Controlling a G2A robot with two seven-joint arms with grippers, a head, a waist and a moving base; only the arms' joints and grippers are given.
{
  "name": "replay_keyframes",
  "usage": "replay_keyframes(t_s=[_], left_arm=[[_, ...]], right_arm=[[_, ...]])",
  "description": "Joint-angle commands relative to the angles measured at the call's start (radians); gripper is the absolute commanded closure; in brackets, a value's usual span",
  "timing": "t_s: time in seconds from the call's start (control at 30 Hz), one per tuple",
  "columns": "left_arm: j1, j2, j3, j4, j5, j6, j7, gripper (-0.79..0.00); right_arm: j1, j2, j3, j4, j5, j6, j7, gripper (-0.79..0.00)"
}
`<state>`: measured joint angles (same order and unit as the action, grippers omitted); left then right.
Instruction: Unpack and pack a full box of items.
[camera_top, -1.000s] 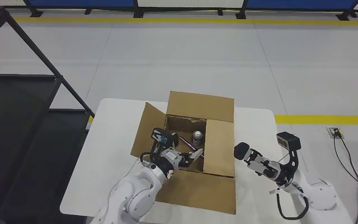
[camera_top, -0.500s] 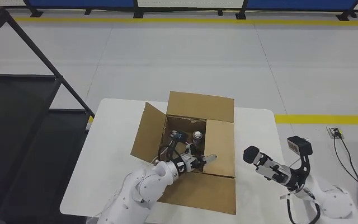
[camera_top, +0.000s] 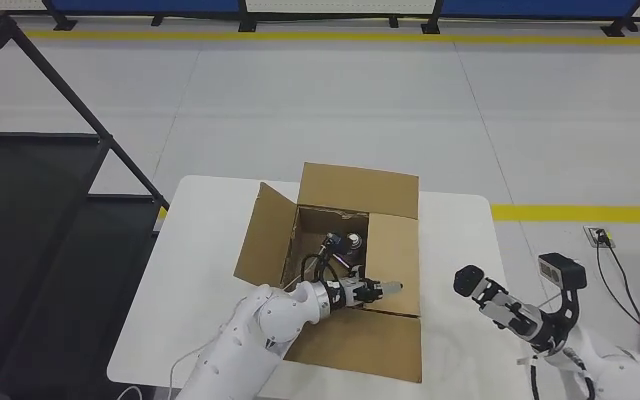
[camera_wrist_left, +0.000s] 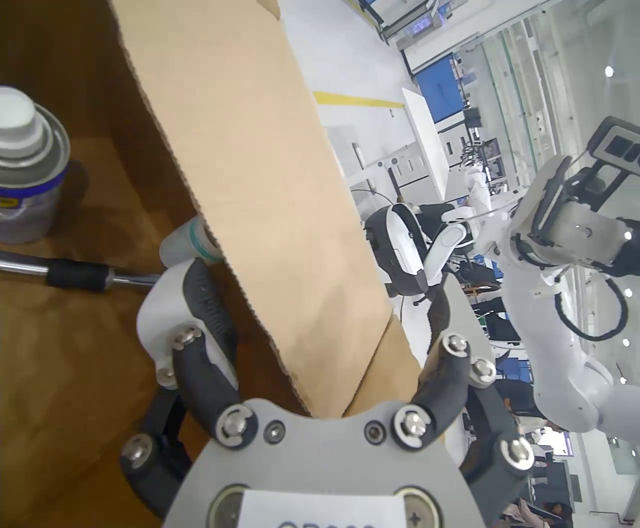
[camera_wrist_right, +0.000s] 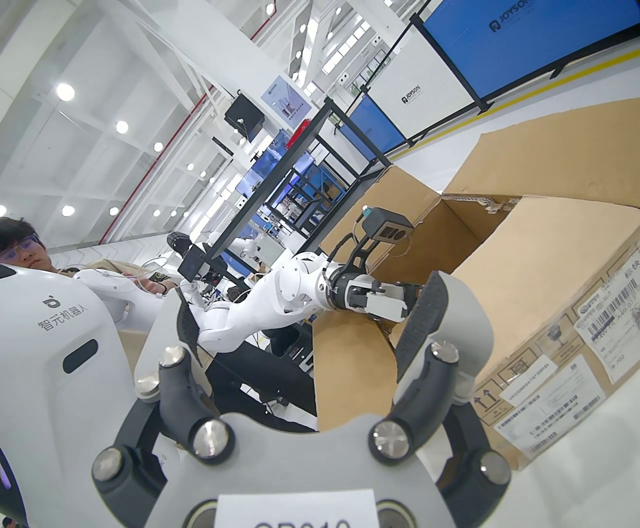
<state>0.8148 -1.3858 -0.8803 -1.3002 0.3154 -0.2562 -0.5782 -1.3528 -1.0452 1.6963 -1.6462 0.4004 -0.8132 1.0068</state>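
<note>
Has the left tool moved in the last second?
Yes. In the top view the left tool has crossed the cardboard box from its left side to the folded-in right flap, which now sits between its open fingers.

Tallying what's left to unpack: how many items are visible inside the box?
3: a can standing on the box floor, a black-gripped metal rod lying beside it, a small bottle half behind the flap. More may be hidden under that flap.

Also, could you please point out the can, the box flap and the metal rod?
can (camera_wrist_left: 35, 172), left wrist view, metal top
box flap (camera_wrist_left: 260, 175), left wrist view, flat face
metal rod (camera_wrist_left: 75, 276), left wrist view, black sleeve
</note>
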Motion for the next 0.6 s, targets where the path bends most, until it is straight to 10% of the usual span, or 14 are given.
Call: replay_keyframes(t_s=[0.0, 0.57], left_arm=[[-0.001, -0.001, -0.002, -0.004, -0.001, -0.007, 0.009, -0.785], [-0.048, -0.028, 0.05, -0.086, 0.039, -0.028, 0.05, -0.785]], right_arm=[[-0.002, 0.003, 0.0, 0.002, 0.003, -0.002, -0.002, -0.785], [-0.025, 0.027, 0.03, 0.031, 0.056, -0.046, -0.046, -0.785]])
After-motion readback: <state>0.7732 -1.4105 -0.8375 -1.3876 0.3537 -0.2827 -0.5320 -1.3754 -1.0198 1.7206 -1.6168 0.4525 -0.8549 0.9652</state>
